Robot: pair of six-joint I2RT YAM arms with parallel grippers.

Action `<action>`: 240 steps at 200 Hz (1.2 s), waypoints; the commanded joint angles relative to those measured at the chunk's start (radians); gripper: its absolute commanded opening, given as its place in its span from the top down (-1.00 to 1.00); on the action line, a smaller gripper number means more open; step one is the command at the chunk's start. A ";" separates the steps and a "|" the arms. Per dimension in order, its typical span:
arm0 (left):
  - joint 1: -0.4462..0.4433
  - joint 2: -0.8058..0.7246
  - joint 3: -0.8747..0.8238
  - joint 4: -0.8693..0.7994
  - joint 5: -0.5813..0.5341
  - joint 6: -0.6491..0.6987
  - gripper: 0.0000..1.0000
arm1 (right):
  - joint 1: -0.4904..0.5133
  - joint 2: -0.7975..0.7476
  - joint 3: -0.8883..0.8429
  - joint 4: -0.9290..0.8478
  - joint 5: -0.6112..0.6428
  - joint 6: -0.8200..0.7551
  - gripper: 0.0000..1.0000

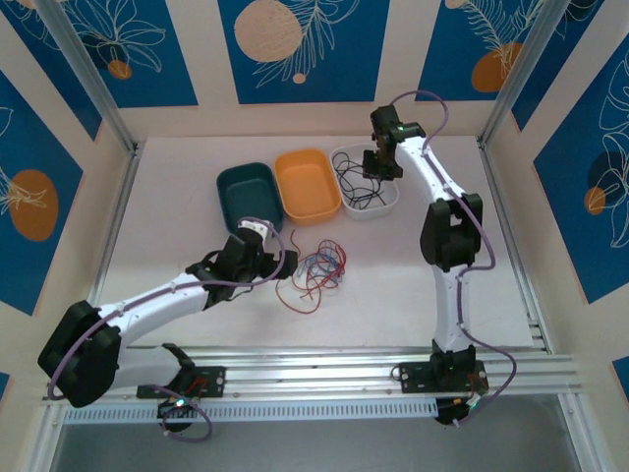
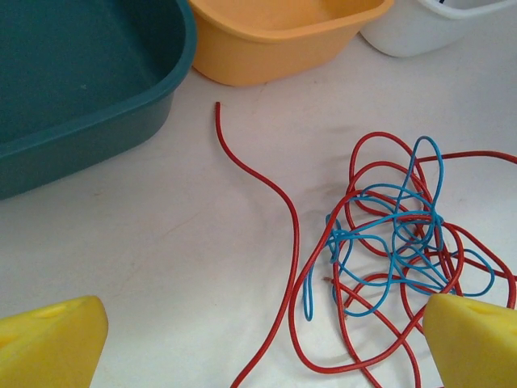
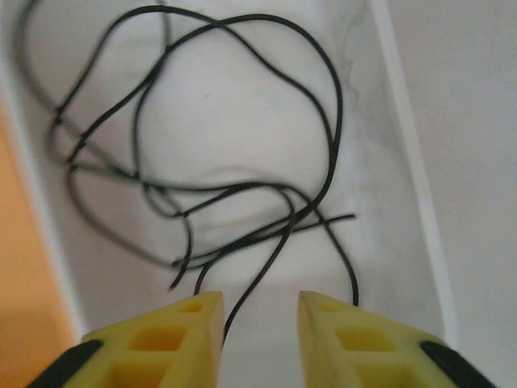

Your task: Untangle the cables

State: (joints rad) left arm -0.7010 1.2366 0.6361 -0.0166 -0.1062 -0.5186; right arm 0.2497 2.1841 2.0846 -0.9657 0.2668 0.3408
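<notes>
The cables form a loose tangle of red (image 2: 291,218) and blue (image 2: 404,218) wires on the white table, seen in the top view as a small heap (image 1: 316,270). My left gripper (image 2: 266,339) hovers just above the tangle's left side with its jaws wide open and nothing between the yellow fingertips (image 2: 48,339). In the top view it sits left of the heap (image 1: 265,236). Black cables (image 3: 242,190) lie coiled in the white bin (image 3: 404,162). My right gripper (image 3: 260,315) hangs over that bin, open, with one black strand running down beside its left finger.
Three bins stand in a row at the back: teal (image 1: 228,187), orange (image 1: 285,187) and white (image 1: 388,206). The teal bin (image 2: 81,81) and orange bin (image 2: 275,40) are close ahead of the left gripper. Side walls enclose the table.
</notes>
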 commanded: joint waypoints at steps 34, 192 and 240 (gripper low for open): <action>-0.001 0.038 0.052 -0.033 -0.025 -0.025 -1.00 | 0.055 -0.347 -0.270 0.044 -0.067 0.099 0.07; 0.003 0.179 0.054 -0.008 0.029 -0.128 -1.00 | 0.468 -0.645 -0.663 -0.011 0.007 0.353 -0.01; 0.004 0.205 0.029 0.038 0.043 -0.159 -0.99 | 0.511 -0.467 -0.475 -0.059 0.095 0.292 0.13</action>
State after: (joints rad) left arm -0.7006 1.4250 0.6857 -0.0193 -0.0856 -0.6476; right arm 0.7395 1.6382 1.5135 -0.9897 0.3004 0.6563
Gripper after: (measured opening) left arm 0.997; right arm 0.445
